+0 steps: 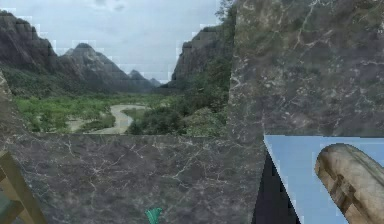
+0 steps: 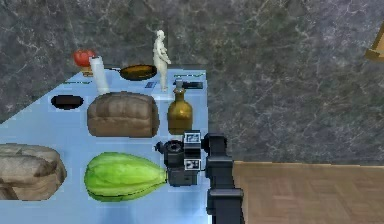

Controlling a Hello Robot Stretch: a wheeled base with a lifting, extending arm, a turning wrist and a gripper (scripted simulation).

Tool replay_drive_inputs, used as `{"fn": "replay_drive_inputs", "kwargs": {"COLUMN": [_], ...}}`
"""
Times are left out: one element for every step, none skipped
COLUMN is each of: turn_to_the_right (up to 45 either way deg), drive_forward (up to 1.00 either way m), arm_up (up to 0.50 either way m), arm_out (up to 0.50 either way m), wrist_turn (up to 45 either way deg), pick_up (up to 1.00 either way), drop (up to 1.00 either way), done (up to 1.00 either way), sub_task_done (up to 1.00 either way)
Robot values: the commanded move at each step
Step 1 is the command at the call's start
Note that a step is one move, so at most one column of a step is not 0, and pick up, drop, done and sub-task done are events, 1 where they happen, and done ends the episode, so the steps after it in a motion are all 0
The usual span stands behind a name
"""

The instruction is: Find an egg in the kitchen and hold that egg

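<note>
Pale blue counter (image 2: 60,125), end effector (image 2: 170,160) low centre near a green fruit (image 2: 123,176), whether it holds anything unclear, brown loaf (image 2: 25,172) cut off lower left

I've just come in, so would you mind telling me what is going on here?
The Stretch robot, sent to find an egg, stands at a light blue table against a dark stone wall. Its arm extends at the table's edge, with the pincer near a green melon and a brown bottle. Whether it holds anything cannot be told. A bread loaf, a white statuette and a small red thing also stand on the table.
</note>
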Motion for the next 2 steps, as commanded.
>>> {"fn": "replay_drive_inputs", "kwargs": {"turn_to_the_right": [0.0, 0.0], "drive_forward": [0.00, 0.00], "arm_up": [0.00, 0.10], "arm_out": [0.00, 0.00], "wrist_turn": [0.0, 0.0], "pick_up": [1.00, 0.00], "drop": [0.00, 0.00], "done": [0.00, 0.00], "sub_task_done": [0.00, 0.00]}}
